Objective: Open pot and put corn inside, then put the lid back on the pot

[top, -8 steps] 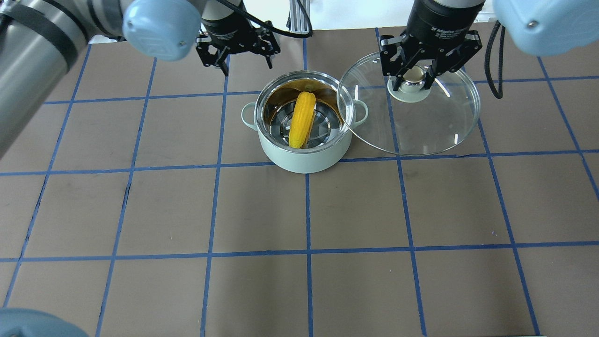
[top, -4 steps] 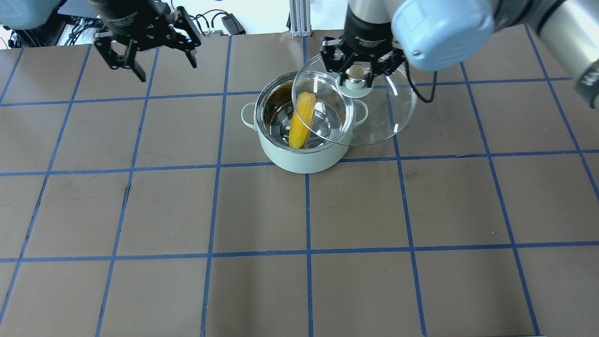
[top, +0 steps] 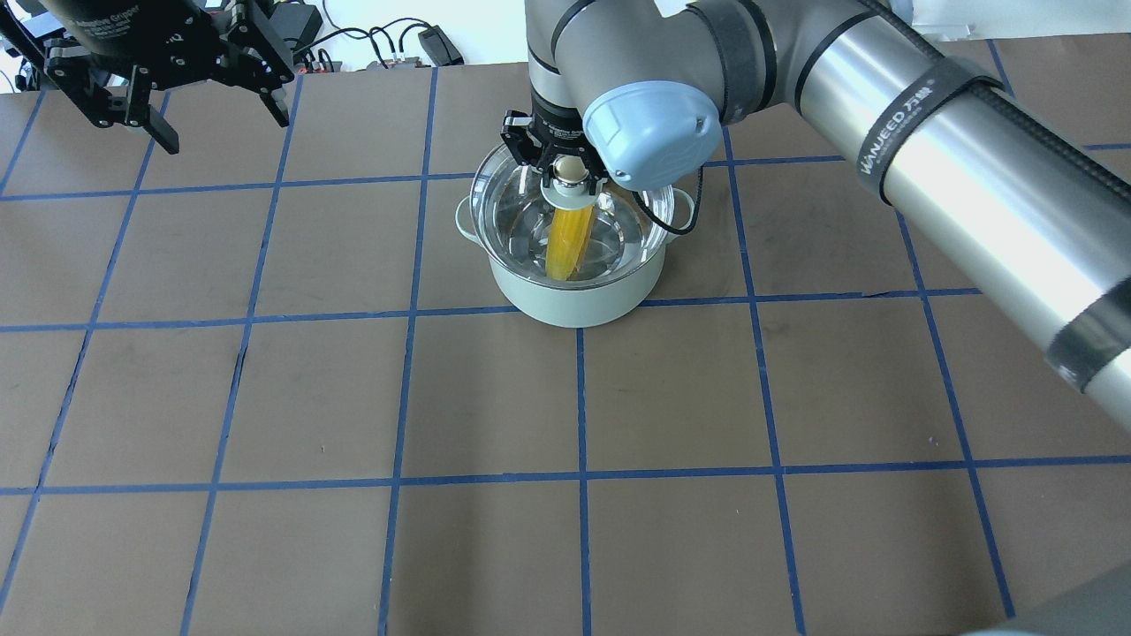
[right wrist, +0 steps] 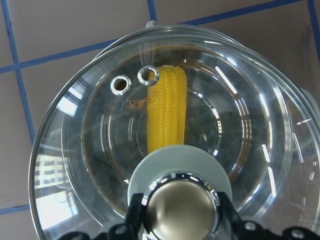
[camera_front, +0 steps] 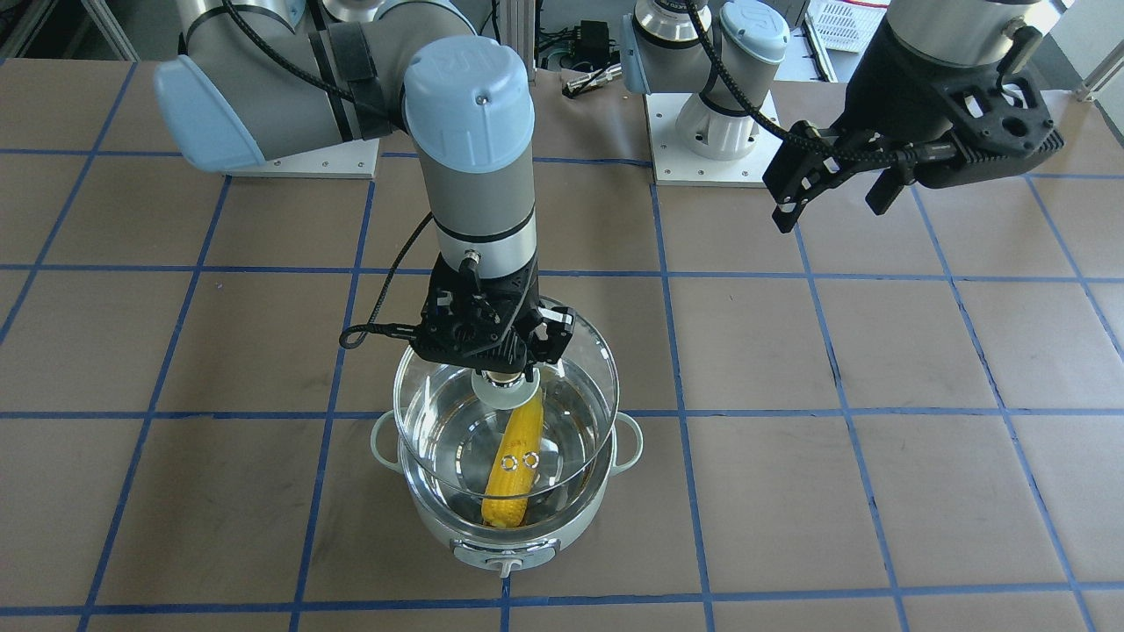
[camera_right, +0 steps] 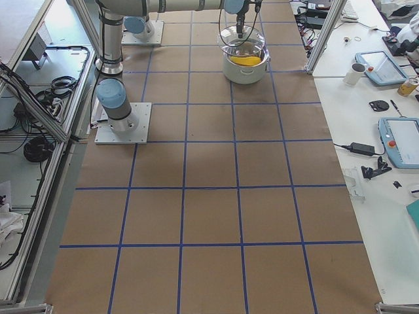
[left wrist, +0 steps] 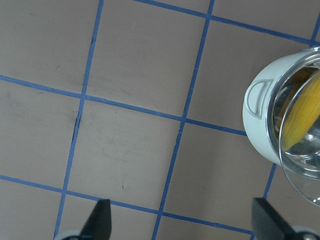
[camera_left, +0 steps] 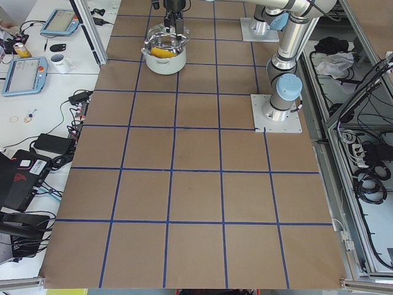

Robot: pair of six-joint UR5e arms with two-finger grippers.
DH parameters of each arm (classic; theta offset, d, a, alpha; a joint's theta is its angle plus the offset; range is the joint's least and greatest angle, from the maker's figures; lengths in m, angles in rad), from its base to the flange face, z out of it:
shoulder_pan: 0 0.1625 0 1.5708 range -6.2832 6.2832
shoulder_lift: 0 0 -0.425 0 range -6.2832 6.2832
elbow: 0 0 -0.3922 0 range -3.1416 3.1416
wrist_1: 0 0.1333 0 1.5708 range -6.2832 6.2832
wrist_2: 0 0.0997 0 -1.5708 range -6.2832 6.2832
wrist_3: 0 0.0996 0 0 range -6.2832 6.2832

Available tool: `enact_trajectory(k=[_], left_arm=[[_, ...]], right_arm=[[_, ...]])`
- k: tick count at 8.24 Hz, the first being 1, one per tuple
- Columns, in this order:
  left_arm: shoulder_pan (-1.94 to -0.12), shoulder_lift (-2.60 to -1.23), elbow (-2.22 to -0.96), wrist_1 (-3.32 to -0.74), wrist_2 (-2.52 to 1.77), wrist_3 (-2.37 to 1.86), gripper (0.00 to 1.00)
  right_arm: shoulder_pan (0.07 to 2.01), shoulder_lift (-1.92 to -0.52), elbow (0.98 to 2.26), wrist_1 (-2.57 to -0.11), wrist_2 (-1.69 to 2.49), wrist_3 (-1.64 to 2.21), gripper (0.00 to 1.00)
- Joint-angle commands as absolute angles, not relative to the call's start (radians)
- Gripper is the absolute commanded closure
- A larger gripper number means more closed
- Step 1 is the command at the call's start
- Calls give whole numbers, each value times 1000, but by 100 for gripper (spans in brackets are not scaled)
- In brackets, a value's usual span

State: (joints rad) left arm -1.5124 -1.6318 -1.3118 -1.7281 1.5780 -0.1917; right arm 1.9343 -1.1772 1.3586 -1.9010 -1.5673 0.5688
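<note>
The pale mint-white pot stands on the table with the yellow corn lying inside it. My right gripper is shut on the beige knob of the clear glass lid. It holds the lid just over the pot's mouth, shifted slightly toward the robot's side. The corn shows through the glass. My left gripper is open and empty, raised well to the left of the pot. Its wrist view shows the pot at the right edge.
The table is brown, with a blue tape grid. The arms' base plates are at the robot's side. A bench with tablets and cables runs along the table's side opposite the robot. My right arm's long forearm spans the table's right half.
My right gripper carried the lid leftward from beside the pot to over its mouth. My left gripper drew away to the far left, still open.
</note>
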Motion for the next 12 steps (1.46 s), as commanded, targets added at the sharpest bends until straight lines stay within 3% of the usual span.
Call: enact_trajectory(k=[1,7,12], left_arm=[[-1532,-1612,-1316,-1733,1582,-170,0],[-1611,-1608,-1446,-1668,1580,-103,0],[-1611,-1598,-1463,-1637,1572,-6,0]], right_arm=[[1936,-1120,1341,-1942,-1566,587,100],[1925,-1098,1330,-1948,-1568,549,100],[1925,-1094,1336,-1960,-1571,537,100]])
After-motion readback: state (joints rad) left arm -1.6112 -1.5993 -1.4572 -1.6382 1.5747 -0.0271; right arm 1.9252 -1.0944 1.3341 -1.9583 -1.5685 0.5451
